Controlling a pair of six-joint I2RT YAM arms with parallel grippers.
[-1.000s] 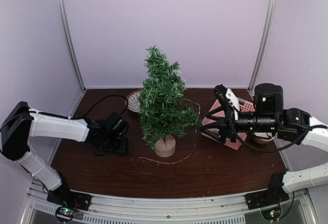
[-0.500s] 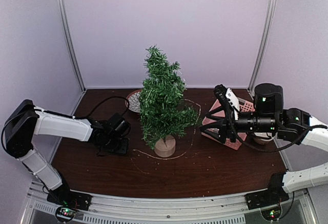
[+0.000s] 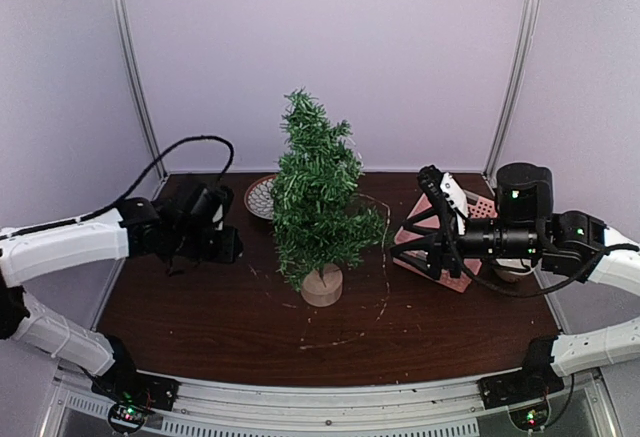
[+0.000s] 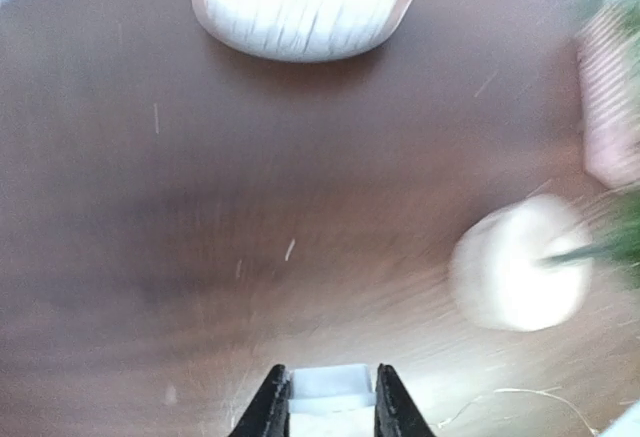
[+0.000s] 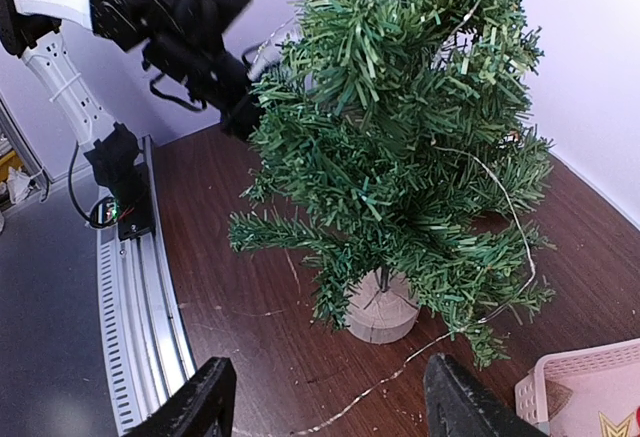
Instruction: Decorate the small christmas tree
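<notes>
The small christmas tree (image 3: 315, 207) stands mid-table on its round wooden stump (image 3: 322, 285). A thin light wire (image 3: 385, 287) hangs from its branches and trails over the table. My left gripper (image 3: 230, 245) hovers left of the tree. In the left wrist view it (image 4: 332, 402) is shut on a small white block (image 4: 330, 389), with the blurred stump (image 4: 515, 267) ahead to the right. My right gripper (image 3: 415, 219) is open and empty to the right of the tree. In the right wrist view it (image 5: 330, 397) faces the tree (image 5: 400, 137), stump (image 5: 382, 312) and wire (image 5: 450, 332).
A round white patterned dish (image 3: 262, 197) (image 4: 305, 2) sits behind the tree to the left. A pink basket (image 3: 455, 247) (image 5: 580, 387) lies under the right gripper. White walls with metal posts close the back and sides. A black cable loops above the left wrist.
The left gripper rose off the table beside the tree, its jaws narrowing. The wire on the table shifted. The right arm stayed still.
</notes>
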